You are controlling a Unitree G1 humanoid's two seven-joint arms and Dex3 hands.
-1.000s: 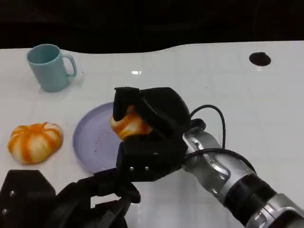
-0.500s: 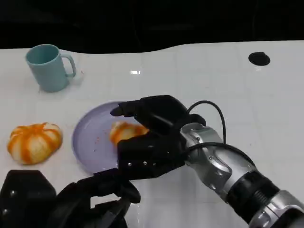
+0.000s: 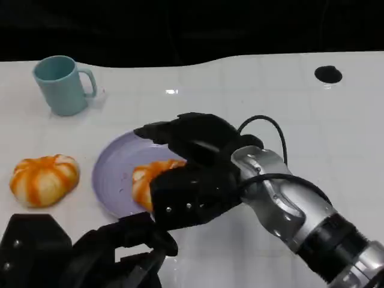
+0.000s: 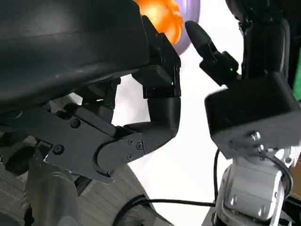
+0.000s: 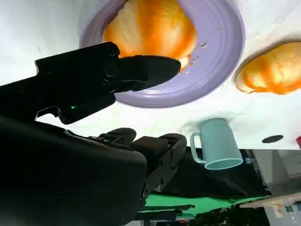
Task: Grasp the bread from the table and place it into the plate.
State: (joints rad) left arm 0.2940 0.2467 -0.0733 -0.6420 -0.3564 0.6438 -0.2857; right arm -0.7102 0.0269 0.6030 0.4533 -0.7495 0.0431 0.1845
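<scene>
The right hand [image 3: 189, 174] reaches in from the lower right on a silver forearm [image 3: 294, 210] with a black cable looping over the wrist. Its fingers [image 3: 165, 133] are spread apart and stretch toward the left, and the palm faces down. In the right wrist view the fingers [image 5: 141, 68] are apart and nothing is held between them. The left hand [image 3: 78, 255] lies low at the lower left, with its fingers [image 4: 162, 117] curled loosely and holding nothing.

Orange-striped bread [image 3: 146, 179] on purple plate [image 3: 114, 174]
</scene>
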